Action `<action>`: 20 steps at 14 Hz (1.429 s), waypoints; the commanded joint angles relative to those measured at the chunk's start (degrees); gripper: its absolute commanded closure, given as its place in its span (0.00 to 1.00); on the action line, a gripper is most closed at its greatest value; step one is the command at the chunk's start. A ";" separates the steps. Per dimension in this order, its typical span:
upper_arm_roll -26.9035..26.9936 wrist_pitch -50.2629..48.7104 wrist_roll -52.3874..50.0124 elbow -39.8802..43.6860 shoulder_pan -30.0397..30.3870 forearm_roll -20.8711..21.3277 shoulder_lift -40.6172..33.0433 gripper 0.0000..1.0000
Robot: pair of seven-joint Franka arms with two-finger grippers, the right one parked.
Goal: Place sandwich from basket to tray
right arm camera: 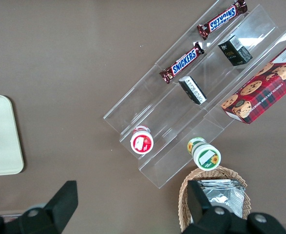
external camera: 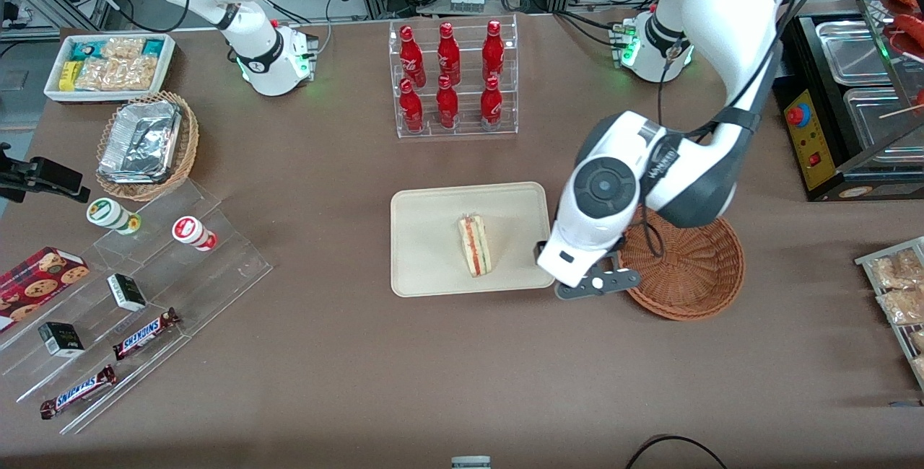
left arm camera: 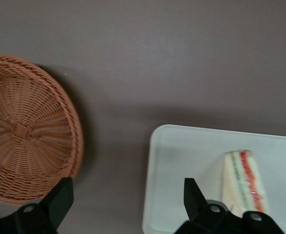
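Snickers bars (external camera: pixel 78 391) and small boxes on the clear stepped rack (external camera: pixel 144 296) sit nearest the front camera, toward the parked arm's end, well clear of the work.

Sandwich (external camera: pixel 474 245) is on the tray (external camera: pixel 426 238), lying just to the working-arm side of tray centre, striped cut edge up, so the placement looks done. Basket (external camera: pixel 693 274) is empty and sits beside the tray at its 3 o'clock, seen from the front.

Left gripper (left arm camera: pixel 128 195) hangs over bare table in the gap between basket and tray, fingers (left arm camera: pixel 194 195) spread wide with nothing between them. In the front view the arm's wrist housing covers it. Judging by the open, empty hand apart from the sandwich, this is the release-and-clear phase; only pulling away looks left.

Cola bottle rack (external camera: pixel 453 79) stands at the tray's 12 o'clock, not in the way.
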 commanded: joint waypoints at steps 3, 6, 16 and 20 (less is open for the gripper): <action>-0.51 0.63 6.94 -10.01 6.47 -0.20 -9.24 0.00; -0.51 0.81 11.14 -14.48 10.86 -0.29 -14.42 0.00; 17.04 -4.27 45.76 -25.40 9.39 -13.90 -31.65 0.00; 21.89 -13.57 53.34 -22.52 9.21 -16.02 -36.05 0.00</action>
